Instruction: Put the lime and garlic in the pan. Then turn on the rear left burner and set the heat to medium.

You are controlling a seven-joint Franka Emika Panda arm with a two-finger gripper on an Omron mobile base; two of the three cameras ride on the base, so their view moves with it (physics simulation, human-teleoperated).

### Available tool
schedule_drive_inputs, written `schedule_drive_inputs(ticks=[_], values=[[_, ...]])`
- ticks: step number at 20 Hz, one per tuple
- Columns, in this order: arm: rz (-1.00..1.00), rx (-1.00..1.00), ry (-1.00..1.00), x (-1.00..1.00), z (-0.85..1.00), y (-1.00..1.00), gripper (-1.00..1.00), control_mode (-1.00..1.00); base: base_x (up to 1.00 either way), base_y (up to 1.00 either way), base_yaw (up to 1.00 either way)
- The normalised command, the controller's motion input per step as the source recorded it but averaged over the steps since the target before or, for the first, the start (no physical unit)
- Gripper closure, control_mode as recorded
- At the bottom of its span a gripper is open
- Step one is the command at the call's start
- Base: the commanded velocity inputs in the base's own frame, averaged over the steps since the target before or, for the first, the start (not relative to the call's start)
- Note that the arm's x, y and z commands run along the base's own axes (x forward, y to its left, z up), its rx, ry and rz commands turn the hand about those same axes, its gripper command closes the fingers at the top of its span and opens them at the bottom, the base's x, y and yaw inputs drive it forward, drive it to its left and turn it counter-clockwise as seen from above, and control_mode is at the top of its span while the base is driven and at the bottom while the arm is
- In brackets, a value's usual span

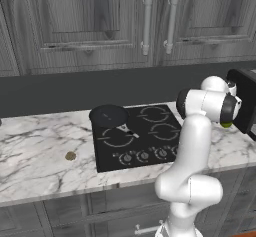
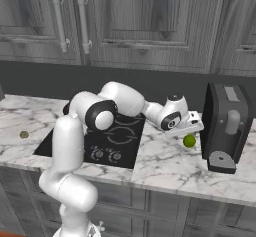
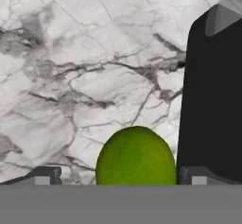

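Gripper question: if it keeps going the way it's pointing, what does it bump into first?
Probably the lime. It sits between the open gripper's fingertips, right ahead. Past it is the marble counter. How far off the lime is, I can't say.

Grey wood-grain cabinets (image 1: 90, 16) hang above a dark backsplash (image 1: 75, 91) and white marble counter (image 1: 35, 151).

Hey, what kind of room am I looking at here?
A kitchen, rendered rather than real: a black glass cooktop with a pan on it, a marble counter, and grey cabinets above.
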Motion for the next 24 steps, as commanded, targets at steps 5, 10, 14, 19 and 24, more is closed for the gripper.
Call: schedule_drive_inputs(ticks=[5, 10, 14, 19, 24], values=[[-0.01, 0.0, 0.0, -0.06, -0.01, 0.0, -1.0, -1.0, 0.0, 0.0, 0.0], [-0.02, -0.01, 0.0, -0.06, 0.0, 0.0, -1.0, -1.0, 0.0, 0.0, 0.0], [-0.06, -0.07, 0.06, 0.0, -0.03, 0.0, -1.0, -1.0, 0.0, 0.0, 0.0], [-0.04, -0.07, 0.02, 0.0, -0.13, 0.0, -1.0, -1.0, 0.0, 0.0, 0.0], [-0.04, -0.05, 0.0, 0.0, -0.26, 0.0, -1.0, -1.0, 0.0, 0.0, 0.0]])
